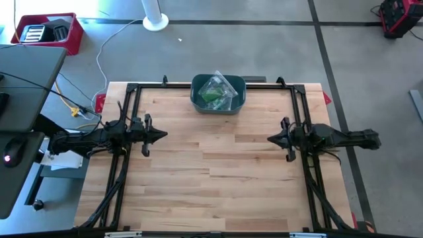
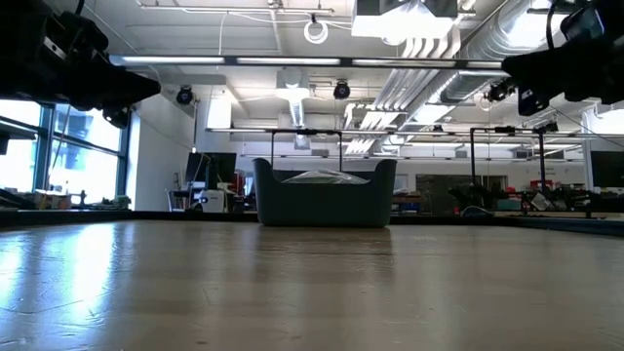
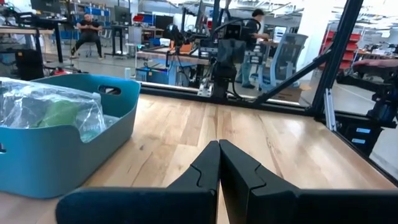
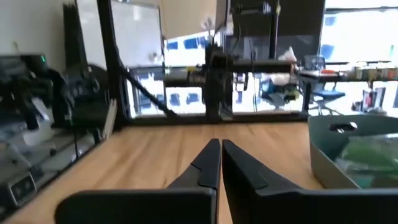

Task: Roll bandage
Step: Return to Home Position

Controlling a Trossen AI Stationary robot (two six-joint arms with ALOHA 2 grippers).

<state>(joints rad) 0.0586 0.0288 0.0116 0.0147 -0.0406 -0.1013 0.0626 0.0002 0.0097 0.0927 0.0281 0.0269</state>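
A teal bin [image 1: 218, 93] stands at the table's far edge, in the middle. Inside it lies a clear plastic bag [image 1: 216, 90] with something green in it; I cannot tell whether this is the bandage. The bin also shows in the low view [image 2: 325, 193], the left wrist view [image 3: 59, 140] and the right wrist view [image 4: 354, 155]. My left gripper [image 1: 164, 135] hovers shut at the table's left side, pointing level toward the middle. My right gripper [image 1: 269, 139] hovers shut at the right side, facing it. Neither holds anything.
A black frame [image 1: 132, 89] runs along the table's left, far and right edges. Bare wood [image 1: 218, 172] lies between the two grippers and toward the near edge. Beyond the table, people sit and stand at benches [image 3: 90, 31].
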